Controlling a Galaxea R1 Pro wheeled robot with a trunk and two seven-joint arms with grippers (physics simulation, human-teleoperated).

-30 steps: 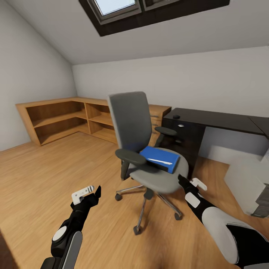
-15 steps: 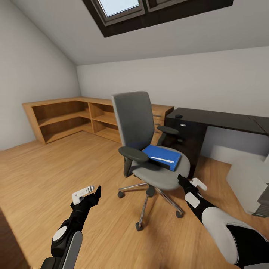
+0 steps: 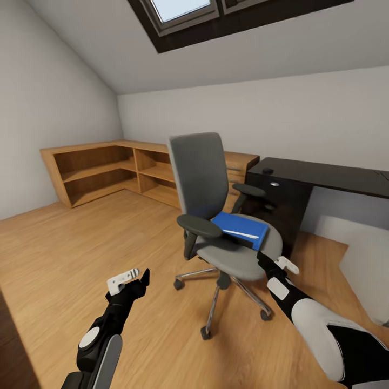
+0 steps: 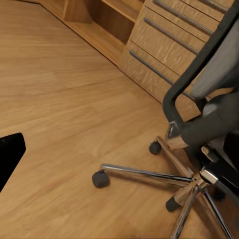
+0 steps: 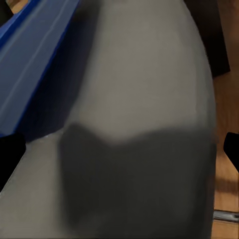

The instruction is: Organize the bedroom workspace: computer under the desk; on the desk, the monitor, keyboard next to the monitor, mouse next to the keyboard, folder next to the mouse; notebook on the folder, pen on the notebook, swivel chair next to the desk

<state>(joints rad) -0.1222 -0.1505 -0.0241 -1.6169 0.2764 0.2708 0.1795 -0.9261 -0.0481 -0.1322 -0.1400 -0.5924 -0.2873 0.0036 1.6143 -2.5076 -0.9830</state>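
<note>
While the folder (image 3: 241, 228) lies on the chair (image 3: 237, 258), the right gripper (image 3: 268, 263), spread wide and empty, should be eased level under its near edge.

Open wooden floor (image 3: 81, 243) lies around the left tool (image 3: 129, 278), giving free passage. The swivel chair (image 3: 216, 216) stands between both arms; its armrest (image 3: 200, 226) and backrest wall off the seat, whose front edge stays reachable beside the right tool (image 3: 273, 263).
</note>
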